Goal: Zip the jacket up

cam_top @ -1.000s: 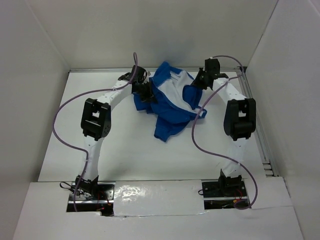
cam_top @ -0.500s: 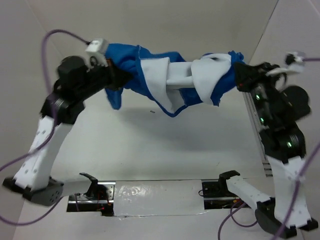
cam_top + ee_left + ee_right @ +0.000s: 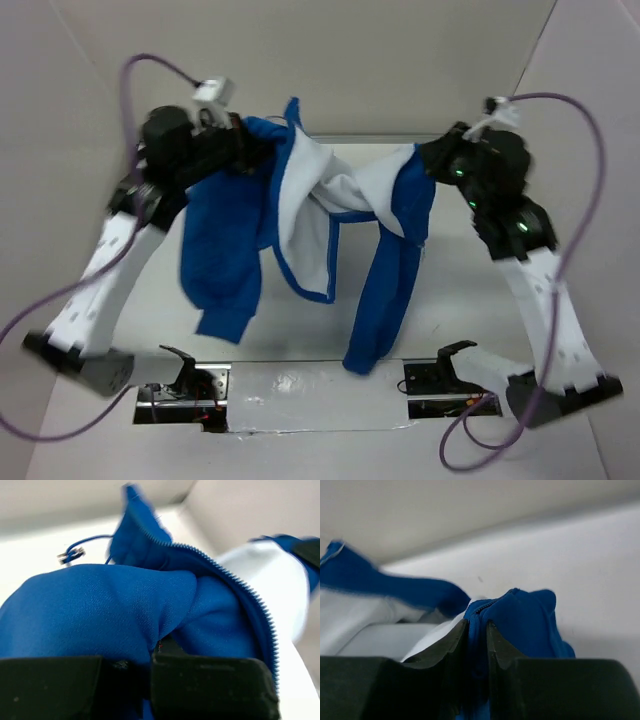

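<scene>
**A:** Where is the jacket (image 3: 410,205) right now?

**B:** It is hanging in the air between the 2 arms, above the white bench (image 3: 300,345). The left arm (image 3: 110,250) is holding it up at the far left and the right arm (image 3: 545,290) at the far right. The cloth is sagging between them.

**A:** How is it draping?

**B:** It is hanging open, with the white lining (image 3: 305,215) facing the overhead camera in the middle. A broad blue part (image 3: 215,265) is dangling on the left. A narrower blue length, apparently a sleeve (image 3: 385,300), is dangling on the right.

**A:** What are the left fingers (image 3: 210,685) doing?

**B:** They are pinching together on a thick fold of blue fabric, which is bulging out above them. The zipper (image 3: 240,587) teeth are running along the blue edge just right of that fold, not joined to the other side. White lining is showing beyond them.

**A:** And the right fingers (image 3: 420,680)?

**B:** They are clamping on a blue edge of the jacket, with only a narrow strip of cloth showing between them. A short run of zipper teeth is showing at the top of that strip.

**A:** Anything else?

**B:** 2 purple cables (image 3: 585,130) are looping out from the arms, 1 on each side.
</scene>
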### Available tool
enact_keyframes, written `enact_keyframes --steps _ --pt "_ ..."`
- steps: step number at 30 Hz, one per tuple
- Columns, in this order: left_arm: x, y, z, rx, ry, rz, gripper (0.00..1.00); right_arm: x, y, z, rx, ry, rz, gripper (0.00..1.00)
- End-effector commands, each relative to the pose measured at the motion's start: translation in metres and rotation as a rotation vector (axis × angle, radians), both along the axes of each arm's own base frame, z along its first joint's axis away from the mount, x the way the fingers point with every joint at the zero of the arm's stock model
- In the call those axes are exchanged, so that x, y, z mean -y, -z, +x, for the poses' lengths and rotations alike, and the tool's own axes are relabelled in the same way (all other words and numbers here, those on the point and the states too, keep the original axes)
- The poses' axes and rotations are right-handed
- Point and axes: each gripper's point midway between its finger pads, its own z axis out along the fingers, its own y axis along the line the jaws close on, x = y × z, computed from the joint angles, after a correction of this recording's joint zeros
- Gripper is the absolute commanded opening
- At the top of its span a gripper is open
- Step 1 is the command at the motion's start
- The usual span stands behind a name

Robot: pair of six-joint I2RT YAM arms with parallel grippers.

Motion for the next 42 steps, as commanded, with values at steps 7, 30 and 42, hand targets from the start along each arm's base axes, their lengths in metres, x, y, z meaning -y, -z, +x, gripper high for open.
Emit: enact_keyframes --steps 7,30,42 --pt "0.008 0.232 0.153 -0.649 -0.113 0.182 0.83 -0.004 0.209 0.096 -0.568 0.121 -0.117 0.82" --pt "0.123 0.344 -0.003 -0.884 0.191 0.315 0.99 -0.066 0.353 0.029 -0.803 -0.298 -0.279 0.98" --pt "0.119 0.384 0.044 -0.973 -0.029 0.433 0.0 -0.07 0.345 0.031 -0.817 -0.275 -0.207 0.18"
